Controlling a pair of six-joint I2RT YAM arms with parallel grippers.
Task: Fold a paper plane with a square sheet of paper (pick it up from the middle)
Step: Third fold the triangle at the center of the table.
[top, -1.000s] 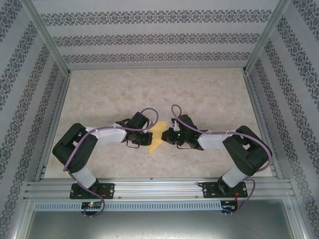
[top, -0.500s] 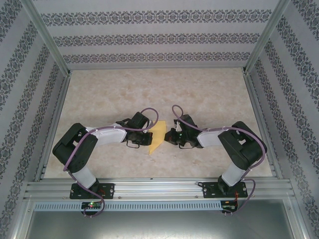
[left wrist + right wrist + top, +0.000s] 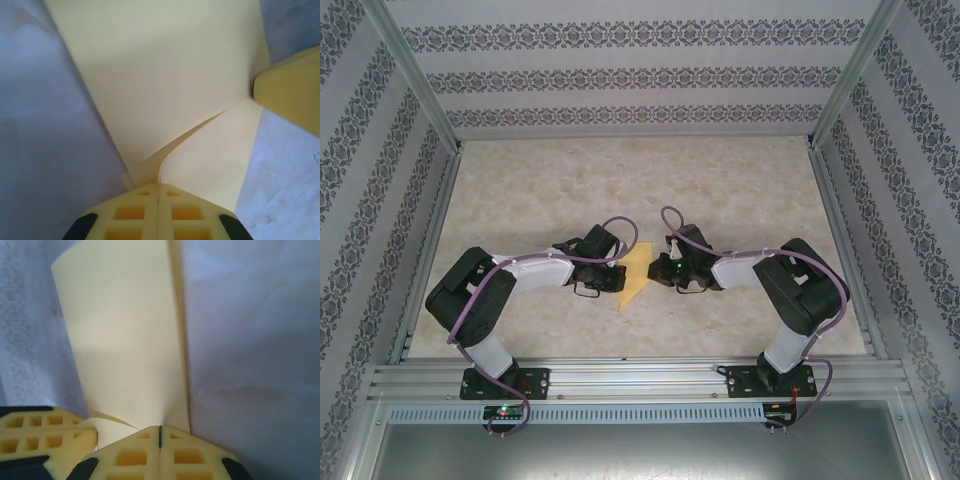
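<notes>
Square sheet of paper (image 3: 638,268), partly folded, at mid-tabletop (image 3: 740,180) toward the near edge. Left gripper (image 3: 620,275) clamped on it and right gripper (image 3: 657,272), closed, pressing on it from opposite sides. Sheet edges partly hidden by the fingers; fold shape unclear.

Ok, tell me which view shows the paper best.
Left wrist: the paper spreads wide, its raised fold plain. Right wrist gives a narrower stretch of it; top view, a small yellow patch.
</notes>
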